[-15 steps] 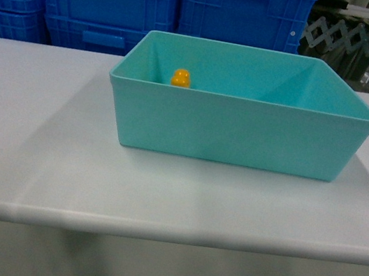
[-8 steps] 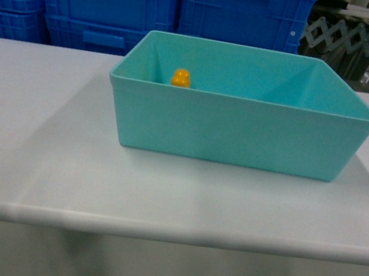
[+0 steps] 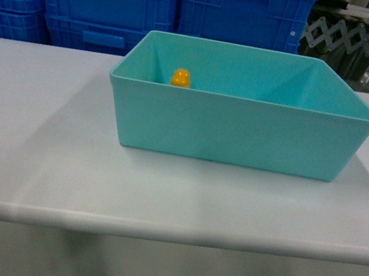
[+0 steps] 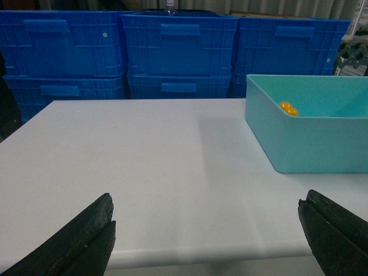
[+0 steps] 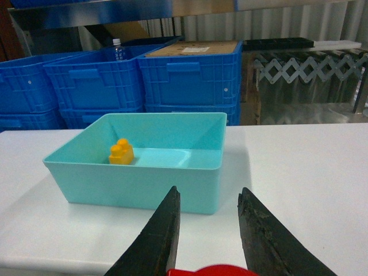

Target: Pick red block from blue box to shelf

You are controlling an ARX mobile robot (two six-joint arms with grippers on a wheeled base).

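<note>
The blue box (image 3: 242, 130) stands on the white table, open side up; it also shows at the right edge of the left wrist view (image 4: 322, 144) and ahead in the right wrist view (image 5: 138, 184). The red block (image 5: 213, 271) sits deep between my right gripper's fingers, only its top showing at the frame's bottom edge. My right gripper (image 5: 210, 191) is shut on it, in front of the box's near wall. My left gripper (image 4: 208, 195) is wide open over the table's front edge, left of the box. I cannot tell whether the steel rail (image 5: 115, 12) belongs to the shelf.
An orange-yellow two-stud brick (image 3: 181, 78) lies inside the box near its left wall. Dark blue ribbed crates (image 3: 171, 8) are stacked behind the white table (image 3: 34, 148). A grey folding lattice barrier (image 5: 310, 69) stands at the back right.
</note>
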